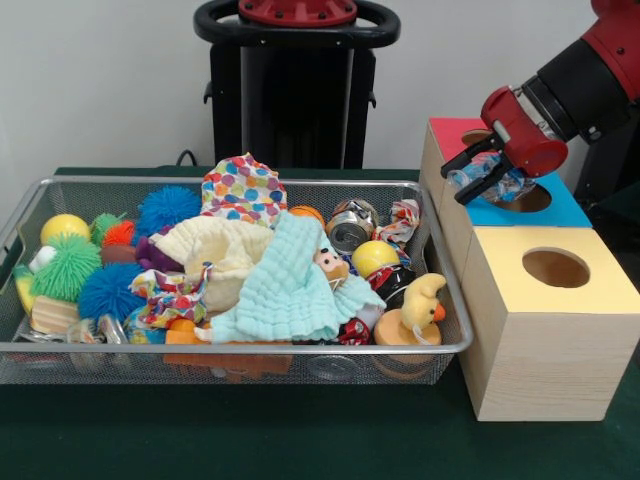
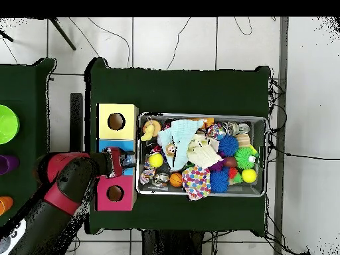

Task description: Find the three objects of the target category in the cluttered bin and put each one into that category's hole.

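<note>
My gripper (image 1: pixel 456 181) hangs over the blue box (image 1: pixel 565 207), beside its round hole (image 1: pixel 524 198). It is shut on a crumpled clear and bluish piece (image 1: pixel 496 184), apparently a crushed can or bottle. In the overhead view the gripper (image 2: pixel 121 161) covers most of the blue box (image 2: pixel 105 145). The wire basket (image 1: pixel 250 348) holds crushed cans (image 1: pixel 350 228), one more dark crushed can (image 1: pixel 392 281), spiky balls (image 1: pixel 66 268), a yellow ball (image 1: pixel 374 256), a duck toy (image 1: pixel 422 301) and cloths (image 1: pixel 290 285).
A red box (image 1: pixel 450 133) stands behind the blue one and a yellow box (image 1: pixel 590 285) with its own hole (image 1: pixel 555 267) stands in front. In the overhead view the basket (image 2: pixel 201 117) lies right of the three boxes (image 2: pixel 117 121). Coloured things (image 2: pixel 5 124) sit at the left edge.
</note>
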### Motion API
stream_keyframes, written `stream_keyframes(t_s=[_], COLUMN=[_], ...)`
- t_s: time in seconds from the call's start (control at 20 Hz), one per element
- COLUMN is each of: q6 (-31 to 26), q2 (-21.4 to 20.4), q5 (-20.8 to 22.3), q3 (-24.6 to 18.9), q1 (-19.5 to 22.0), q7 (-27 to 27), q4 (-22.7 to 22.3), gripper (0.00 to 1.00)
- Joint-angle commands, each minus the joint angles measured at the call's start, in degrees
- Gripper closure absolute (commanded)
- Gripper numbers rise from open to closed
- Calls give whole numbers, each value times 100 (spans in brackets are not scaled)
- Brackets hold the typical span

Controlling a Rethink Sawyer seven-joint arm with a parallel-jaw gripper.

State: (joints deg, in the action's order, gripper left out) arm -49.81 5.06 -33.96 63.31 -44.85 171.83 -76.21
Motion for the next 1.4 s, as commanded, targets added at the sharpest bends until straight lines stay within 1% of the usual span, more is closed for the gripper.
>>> stream_keyframes(t_s=[0.05, 1.4], q6=[-841, -1022], q2=[266, 287], q5=[-246, -227], q3=[-539, -490], q1=[44, 84], q7=[1759, 1857], q4=[627, 763], gripper=[100, 100])
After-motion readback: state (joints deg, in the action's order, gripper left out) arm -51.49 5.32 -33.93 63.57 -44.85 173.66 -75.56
